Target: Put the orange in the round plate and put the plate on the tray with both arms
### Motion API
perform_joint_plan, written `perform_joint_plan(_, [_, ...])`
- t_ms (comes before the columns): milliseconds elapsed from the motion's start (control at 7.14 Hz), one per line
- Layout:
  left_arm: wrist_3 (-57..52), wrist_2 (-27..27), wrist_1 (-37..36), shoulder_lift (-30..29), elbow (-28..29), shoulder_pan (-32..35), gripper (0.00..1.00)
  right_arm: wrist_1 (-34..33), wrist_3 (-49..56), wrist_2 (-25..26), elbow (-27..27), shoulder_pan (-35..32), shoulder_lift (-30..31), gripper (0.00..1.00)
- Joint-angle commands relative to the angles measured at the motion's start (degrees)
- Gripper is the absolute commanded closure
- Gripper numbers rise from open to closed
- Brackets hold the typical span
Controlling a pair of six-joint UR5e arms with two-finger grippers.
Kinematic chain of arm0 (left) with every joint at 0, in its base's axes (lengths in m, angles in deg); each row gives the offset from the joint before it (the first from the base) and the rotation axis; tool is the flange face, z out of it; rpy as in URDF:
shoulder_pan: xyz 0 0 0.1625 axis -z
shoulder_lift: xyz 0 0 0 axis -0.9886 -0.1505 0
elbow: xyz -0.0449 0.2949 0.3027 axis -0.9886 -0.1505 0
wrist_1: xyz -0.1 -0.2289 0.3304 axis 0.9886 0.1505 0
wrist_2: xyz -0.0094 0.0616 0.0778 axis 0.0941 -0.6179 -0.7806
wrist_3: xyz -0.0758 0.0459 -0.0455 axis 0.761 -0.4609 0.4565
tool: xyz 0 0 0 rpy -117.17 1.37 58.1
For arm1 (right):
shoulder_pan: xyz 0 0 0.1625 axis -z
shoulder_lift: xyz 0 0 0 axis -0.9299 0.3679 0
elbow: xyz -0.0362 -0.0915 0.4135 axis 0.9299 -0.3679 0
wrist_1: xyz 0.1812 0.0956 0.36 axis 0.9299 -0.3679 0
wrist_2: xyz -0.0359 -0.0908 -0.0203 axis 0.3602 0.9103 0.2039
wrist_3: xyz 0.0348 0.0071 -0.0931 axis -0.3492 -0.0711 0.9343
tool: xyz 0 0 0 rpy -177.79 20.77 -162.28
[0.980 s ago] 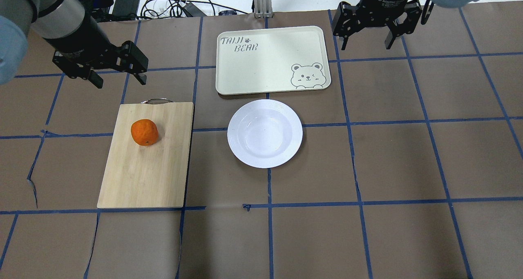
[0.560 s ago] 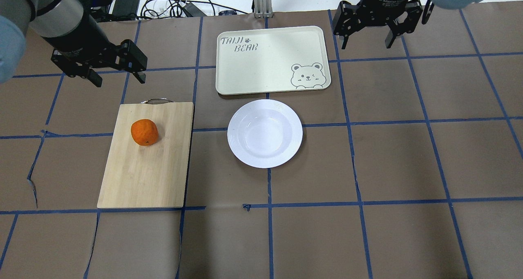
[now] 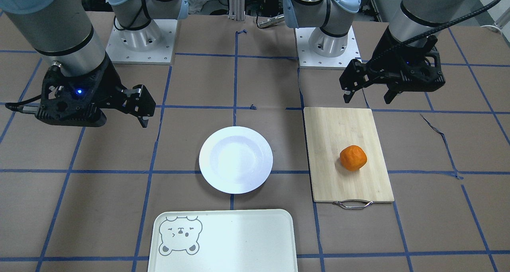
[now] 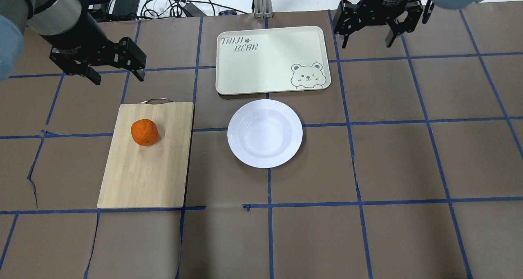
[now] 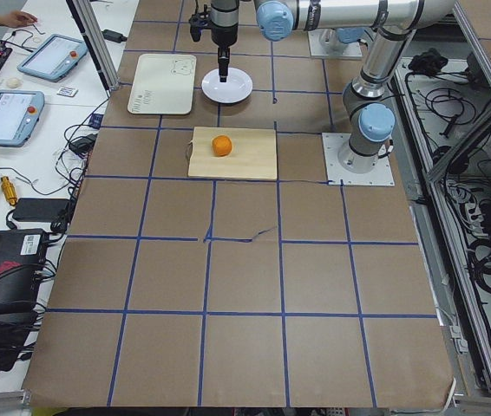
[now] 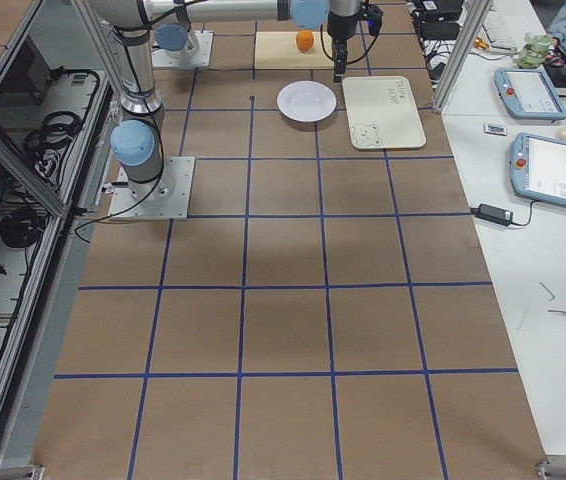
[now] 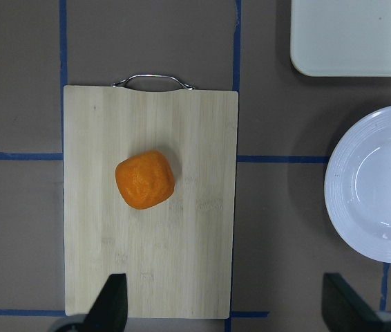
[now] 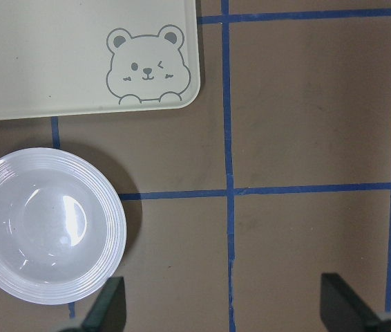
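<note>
Nearest the robot, the small round bright-orange fruit [image 4: 144,132] sits loose on the pale bamboo cutting board [image 4: 143,177], so an off-centre pinch could send it rolling off the wood. Beside it, the glossy white round plate [image 4: 264,161] lies empty on the table. Its slick, shallow rim may slip or tilt if your two arms lift unevenly. Beyond, the mint-white rectangular tray [image 4: 269,62] lies bare. Above the table, your left gripper [image 4: 118,79] and right gripper [image 4: 366,45] hang wide open, holding nothing.
</note>
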Motion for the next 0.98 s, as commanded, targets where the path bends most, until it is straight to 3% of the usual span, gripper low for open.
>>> perform_joint_plan(0, [0.0, -0.2, 0.0, -0.04, 0.11, -0.04, 0.0, -1.2, -0.17, -0.04, 0.0, 0.01, 0.0, 0.0])
perform_joint_plan(840, [0.0, -0.29, -0.27, -0.04, -0.16, -0.39, 0.0, -1.66, 0.36, 0.13, 0.0, 0.18, 0.0, 0.0])
